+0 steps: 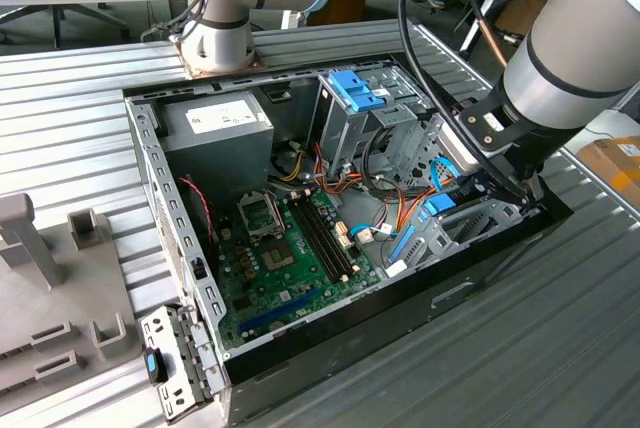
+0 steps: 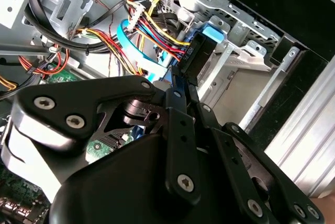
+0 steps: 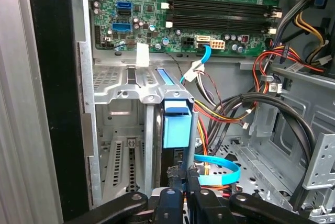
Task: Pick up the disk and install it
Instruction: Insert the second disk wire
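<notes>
Reaching down into the open PC case [image 1: 330, 323], the arm has its gripper [image 3: 183, 174] at the drive bay [image 3: 118, 85] in the corner nearest the exterior view's right. Fingers [image 3: 192, 176] are drawn almost together, w/ only a thin gap, and they pinch a dark narrow edge that appears to belong to the disk [image 3: 176, 127]. The disk stands on edge in the bay's slot, seen edge-on in the first wrist view, its light-blue carrier end facing the camera and a blue rail running along the top toward the motherboard [image 3: 209, 4]. Metal bay walls sit just beside it on both sides. In the second wrist view the fingertips meet a black block capped w/ blue, approx. at the bay mouth. A flat blue ribbon cable [image 3: 220, 169] curls near the fingers; red, yellow and black wire bundles [image 3: 272, 62] lie beside the bay. In the exterior view, the upright cage w/ blue latch [image 1: 355, 88] and the grey power-supply box [image 1: 215, 128] stand well apart from the gripper.
</notes>
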